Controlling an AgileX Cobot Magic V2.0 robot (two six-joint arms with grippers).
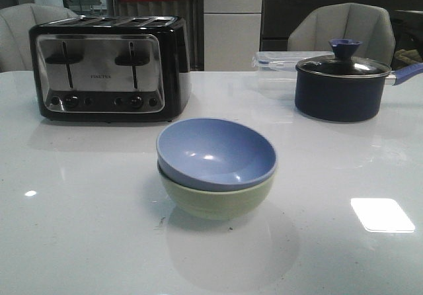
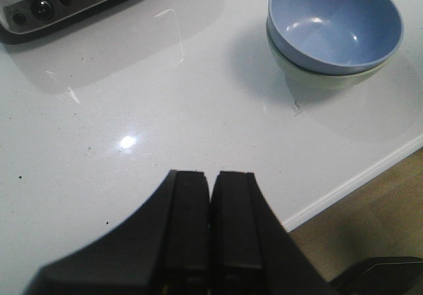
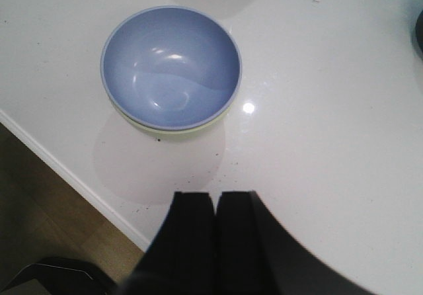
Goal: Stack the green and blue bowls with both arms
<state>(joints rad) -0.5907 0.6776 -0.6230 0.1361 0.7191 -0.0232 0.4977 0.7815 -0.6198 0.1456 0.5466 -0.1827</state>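
Both claws are closed on nothing. Your left claw shows its two dark fingers pressed flat together, hanging above bare table near the front edge; your right claw is shut the same way, likewise over bare table by the edge. Neither touches a bowl, and neither arm shows in the front view.

Inward from the claws lies the stack. The blue bowl sits nested inside the green bowl, slightly tilted, so that its rim stands higher on the robot's left side and only a band of green wall shows below. The pair rests at mid-table, toward the front edge, well apart from the toaster at rear left and the lidded pot at rear right, with a clear box beside the pot.

Judged from this arrangement, the stacking looks complete. Should you need to reseat the blue bowl, treat both as light, rigid, thin-walled shells with a smooth matte skin; they would probably slide on the glossy table if pushed sideways. Take hold at the rim, one finger inside and one outside, on the raised side where the lip stands free of the green one.
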